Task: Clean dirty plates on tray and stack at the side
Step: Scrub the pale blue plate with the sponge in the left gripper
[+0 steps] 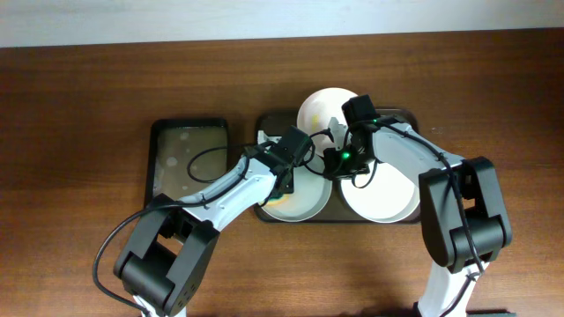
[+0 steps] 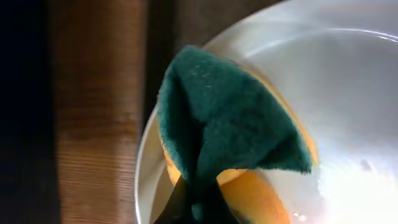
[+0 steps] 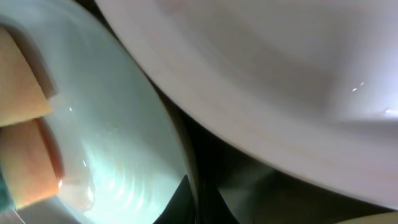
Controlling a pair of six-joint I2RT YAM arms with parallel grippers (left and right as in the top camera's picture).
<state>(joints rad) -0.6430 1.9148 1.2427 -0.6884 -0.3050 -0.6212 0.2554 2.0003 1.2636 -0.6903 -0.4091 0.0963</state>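
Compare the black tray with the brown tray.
The brown tray is wider than the black tray. The brown tray carries three white plates; the black tray carries none, only pale specks. Both are dark, rectangular, round-cornered and lie on the table.

No text, label, brand, number or sign can be read in any view. Close to the right gripper the wrist view is too blurred to show any fine print.
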